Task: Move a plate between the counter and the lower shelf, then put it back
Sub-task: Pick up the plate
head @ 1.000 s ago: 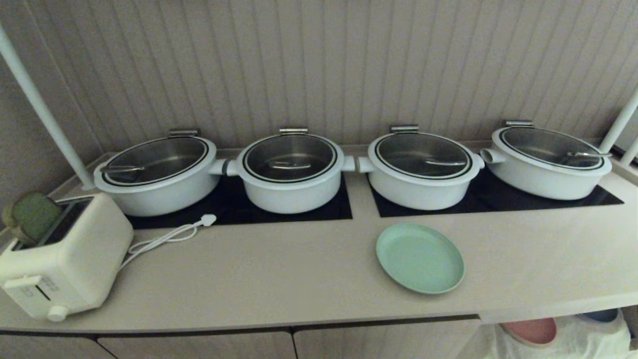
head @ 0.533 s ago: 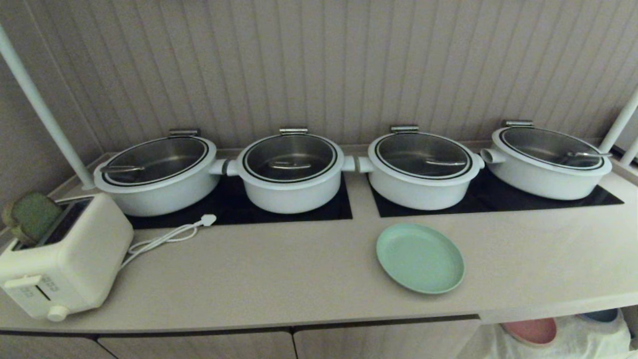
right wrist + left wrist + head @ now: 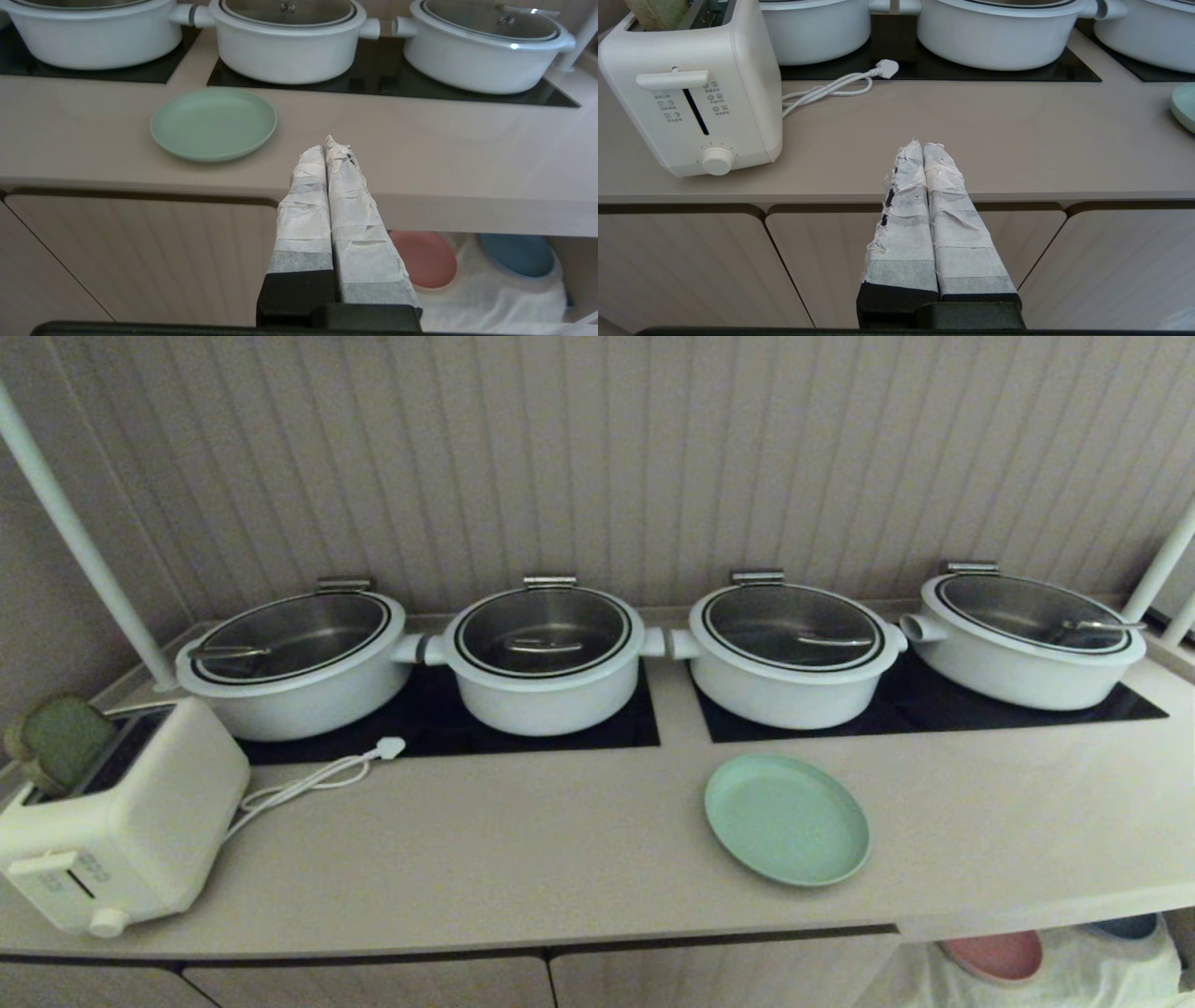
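Observation:
The mint-green plate (image 3: 786,818) lies flat on the beige counter (image 3: 523,859), in front of the third pot; the right wrist view shows the plate (image 3: 213,123) too, and the left wrist view catches its edge (image 3: 1185,106). My right gripper (image 3: 327,147) is shut and empty, out in front of the counter's edge and off to one side of the plate. My left gripper (image 3: 920,145) is shut and empty, before the cupboard doors. The lower shelf (image 3: 495,298), draped in white cloth, opens below the counter. Neither arm shows in the head view.
Several white lidded pots (image 3: 546,658) stand on black hob panels (image 3: 439,728). A white toaster (image 3: 112,821) with a loose cord (image 3: 308,779) sits at the counter's left end. A pink plate (image 3: 424,259) and a blue plate (image 3: 516,254) rest on the shelf cloth.

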Robot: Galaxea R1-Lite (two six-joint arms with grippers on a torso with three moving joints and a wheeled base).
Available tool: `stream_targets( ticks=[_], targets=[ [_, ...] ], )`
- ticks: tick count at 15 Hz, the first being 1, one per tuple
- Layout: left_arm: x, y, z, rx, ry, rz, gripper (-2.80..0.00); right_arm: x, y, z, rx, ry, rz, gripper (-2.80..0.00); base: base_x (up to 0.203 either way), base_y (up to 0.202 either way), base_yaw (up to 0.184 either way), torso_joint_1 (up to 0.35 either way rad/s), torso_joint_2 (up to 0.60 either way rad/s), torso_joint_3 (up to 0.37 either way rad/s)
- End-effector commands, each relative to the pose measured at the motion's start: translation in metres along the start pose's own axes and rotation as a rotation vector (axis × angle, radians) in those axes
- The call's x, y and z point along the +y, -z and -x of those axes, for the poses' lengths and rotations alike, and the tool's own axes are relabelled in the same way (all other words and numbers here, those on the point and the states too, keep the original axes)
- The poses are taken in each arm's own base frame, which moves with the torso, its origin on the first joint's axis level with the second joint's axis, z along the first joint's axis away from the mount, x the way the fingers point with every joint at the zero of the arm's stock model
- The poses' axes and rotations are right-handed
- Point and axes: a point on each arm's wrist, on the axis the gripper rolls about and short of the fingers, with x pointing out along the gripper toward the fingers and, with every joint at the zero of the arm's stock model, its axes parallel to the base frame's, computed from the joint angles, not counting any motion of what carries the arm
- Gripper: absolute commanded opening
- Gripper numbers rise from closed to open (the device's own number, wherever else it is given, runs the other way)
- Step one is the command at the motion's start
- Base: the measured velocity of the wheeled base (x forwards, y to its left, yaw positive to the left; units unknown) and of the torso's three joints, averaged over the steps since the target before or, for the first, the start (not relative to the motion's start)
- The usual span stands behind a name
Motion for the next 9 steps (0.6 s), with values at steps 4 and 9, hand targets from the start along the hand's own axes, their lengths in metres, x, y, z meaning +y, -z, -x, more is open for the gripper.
stream_targets(
  ticks=[4, 9],
  targets=[
    [0.0, 0.0, 0.0, -0.001, 0.0, 0.001, -2.8, -0.005, -0.054, -0.042, 0.208, -0.029, 0.003, -2.8, 0.0, 0.0, 0.0, 0.0, 0.0, 0.0],
    [0.0, 0.0, 0.0, -0.001, 0.0, 0.001, -2.8, -0.008, -0.07, -0.112, 0.47, -0.046, -0.04, -2.8, 0.0, 0.0, 0.0, 0.0, 0.0, 0.0]
  ],
)
